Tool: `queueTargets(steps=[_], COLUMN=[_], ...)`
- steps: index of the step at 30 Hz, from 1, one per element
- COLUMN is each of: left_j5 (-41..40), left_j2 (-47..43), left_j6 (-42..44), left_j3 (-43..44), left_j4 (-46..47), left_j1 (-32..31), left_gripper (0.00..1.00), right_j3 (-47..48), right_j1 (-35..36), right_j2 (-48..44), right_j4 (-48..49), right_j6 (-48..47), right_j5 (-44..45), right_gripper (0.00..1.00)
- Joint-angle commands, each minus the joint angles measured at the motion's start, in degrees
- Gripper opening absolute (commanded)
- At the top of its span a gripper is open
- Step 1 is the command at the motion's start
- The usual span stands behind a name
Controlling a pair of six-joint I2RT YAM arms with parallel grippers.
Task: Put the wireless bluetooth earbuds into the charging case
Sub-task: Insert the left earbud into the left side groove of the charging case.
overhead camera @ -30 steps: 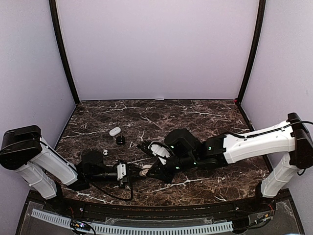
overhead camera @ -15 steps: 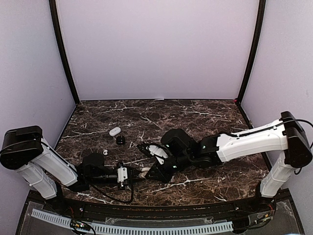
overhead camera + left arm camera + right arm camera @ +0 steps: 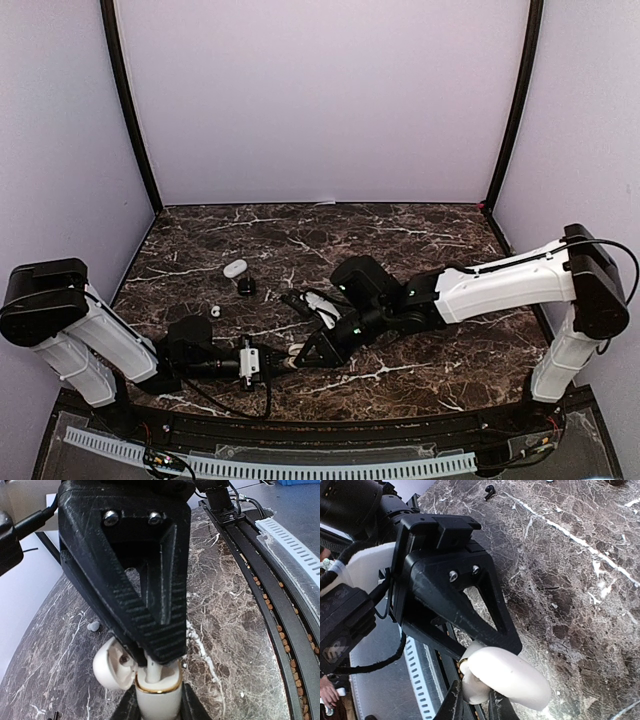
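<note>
My left gripper (image 3: 156,706) is shut on the body of a white charging case (image 3: 157,700) with a gold rim. Its lid (image 3: 112,665) hangs open to the left. From above, my right gripper (image 3: 152,656) is shut on a white earbud (image 3: 153,673), whose stem stands in the case's well. In the right wrist view the earbud (image 3: 471,692) sits between my right gripper's (image 3: 472,704) fingers, partly behind the lid (image 3: 512,677). In the top view the two grippers meet at the case (image 3: 296,351) near the front edge.
A small white case (image 3: 235,268) and a black object (image 3: 246,286) lie at the middle left. A tiny white earbud (image 3: 213,310) rests beside my left arm. A black earbud (image 3: 490,490) lies farther out. The table's front rail (image 3: 280,605) runs close by.
My right arm has pushed leftward, closer onto the case in my left gripper. The left arm has barely shifted. Both grips are unchanged.
</note>
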Motion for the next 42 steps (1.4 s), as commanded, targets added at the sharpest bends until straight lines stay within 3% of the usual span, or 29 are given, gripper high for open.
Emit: queueTargets(steps=[1, 5, 18, 37, 42], left_j5=[3.91, 4.06, 1.24, 0.67, 0.80], left_j2=[-0.45, -0.17, -0.03, -0.03, -0.01], left_j6=[1.61, 1.17, -2.59, -3.44, -3.47], left_j3=[-0.21, -0.12, -0.89, -0.89, -0.81], left_j4=[5.55, 5.85, 10.30, 10.41, 10.46], left_j1=[-1.58, -1.80, -1.80, -1.80, -1.80], left_gripper=[0.13, 0.13, 0.13, 0.13, 0.13], right_j3=[0.73, 1.49, -1.05, -2.43, -2.35], right_j1=[-1.40, -1.40, -1.40, -1.40, -1.40], right_j2=[1.65, 2.50, -2.06, -5.16, -5.13], right_j4=[3.61, 2.69, 1.84, 1.17, 1.16], right_j6=[2.48, 2.34, 1.76, 1.30, 1.10], right_j5=[-1.86, -2.35, -0.79, -0.06, 0.25], right_gripper=[0.02, 0.03, 0.25, 0.25, 0.17])
